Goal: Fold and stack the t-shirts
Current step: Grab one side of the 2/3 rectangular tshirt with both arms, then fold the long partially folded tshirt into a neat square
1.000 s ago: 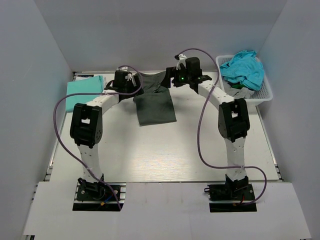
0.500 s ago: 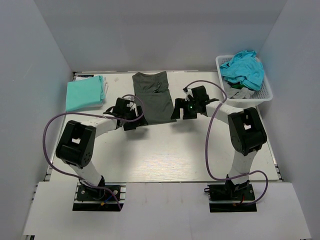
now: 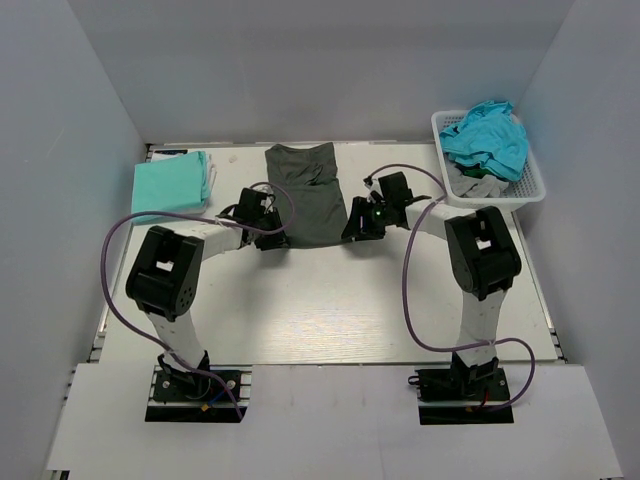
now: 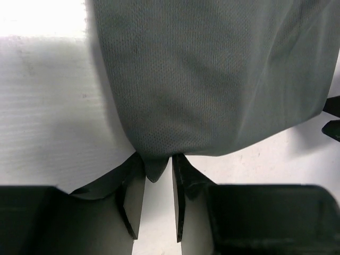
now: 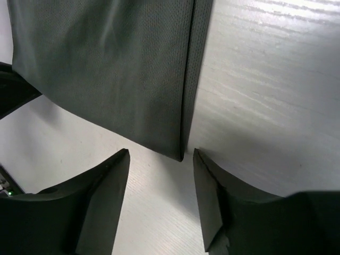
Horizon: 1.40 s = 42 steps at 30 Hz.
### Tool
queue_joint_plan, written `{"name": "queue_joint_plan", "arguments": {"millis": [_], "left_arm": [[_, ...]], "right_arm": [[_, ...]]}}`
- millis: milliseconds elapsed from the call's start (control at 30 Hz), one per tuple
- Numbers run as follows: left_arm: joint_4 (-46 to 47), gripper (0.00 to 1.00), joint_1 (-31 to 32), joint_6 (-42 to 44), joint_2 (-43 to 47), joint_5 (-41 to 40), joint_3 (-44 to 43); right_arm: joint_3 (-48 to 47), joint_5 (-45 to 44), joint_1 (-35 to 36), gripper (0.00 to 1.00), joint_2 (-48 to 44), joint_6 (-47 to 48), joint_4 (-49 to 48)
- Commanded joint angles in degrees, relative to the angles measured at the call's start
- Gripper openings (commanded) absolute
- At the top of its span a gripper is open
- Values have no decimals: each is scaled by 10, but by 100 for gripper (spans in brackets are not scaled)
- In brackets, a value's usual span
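- So, got a dark charcoal-grey t-shirt [image 3: 303, 195] lying flat at the far middle of the tabletop [image 3: 330, 300], folded into a longish strip running from the back edge toward the arms.
- Left claw [image 3: 272, 238] right at the strip's near left corner. From the left wrist camera: fingers [image 4: 133, 202] squeezed down to a narrow slit, a little bunched tip of the grey cloth nipped between them, fabric fanning out wide beyond. Sliver of bare white surface showing through the slit below the cloth tip.
- Right claw [image 3: 352, 230] sitting at the near right corner. From the right wrist camera: fingers [image 5: 101, 196] spread wide, corner of the shirt poking into the gap between them and touching neither one. Doubled edge visible along that side of the shirt, flat on the wood-grain surface.
- Over at the far left, a mint-green t-shirt [image 3: 170, 185], folded into a neat rectangle, well apart from the dark one.
- Far right corner: white lattice basket [image 3: 528, 190] with a teal t-shirt [image 3: 487, 135] heaped above the rim and some grey cloth [image 3: 478, 182] tucked under it on the near side.
- Both arms bent low, elbows out, purple cables [image 3: 405, 280] looping off them.
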State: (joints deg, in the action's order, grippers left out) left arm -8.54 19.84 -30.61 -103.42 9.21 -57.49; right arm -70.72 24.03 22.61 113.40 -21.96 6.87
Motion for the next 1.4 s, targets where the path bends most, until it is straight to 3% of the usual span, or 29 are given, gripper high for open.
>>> {"name": "queue_joint_plan", "arguments": {"millis": [0, 100, 167, 200, 400, 467, 667, 833, 967, 1167, 1367], "left_arm": [[-20, 37, 1, 17, -15, -35, -7], [-32, 32, 1, 24, -21, -46, -18], [-32, 16, 1, 24, -21, -46, -18], [-32, 2, 1, 30, -21, -46, -18], [-42, 0, 1, 30, -21, -32, -18], [-47, 0, 1, 30, -7, -21, -18], [-71, 0, 1, 25, 50, 1, -6], [-138, 0, 7, 13, 116, 38, 12], [-219, 0, 27, -6, 166, 120, 18], [-308, 0, 49, -33, 280, 179, 55], [-425, 4, 60, 0, 314, 218, -35]], "right_arm": [[-21, 1, 2, 57, 26, -5, 9], [-27, 9, 3, 51, 33, -6, 9], [-24, 15, 4, 47, 34, -8, 9], [-22, 15, 5, 45, 35, -7, 9], [-14, 22, 17, 21, 35, -6, 5], [-13, 23, 19, 0, 31, -5, 4], [12, 15, 25, 0, -3, -10, -8], [82, -1, 30, 0, -118, -12, -6], [139, -12, 37, 0, -214, -8, 36], [201, 22, 50, 0, -345, -23, 122], [156, 49, 49, 0, -433, -26, 248]]}}
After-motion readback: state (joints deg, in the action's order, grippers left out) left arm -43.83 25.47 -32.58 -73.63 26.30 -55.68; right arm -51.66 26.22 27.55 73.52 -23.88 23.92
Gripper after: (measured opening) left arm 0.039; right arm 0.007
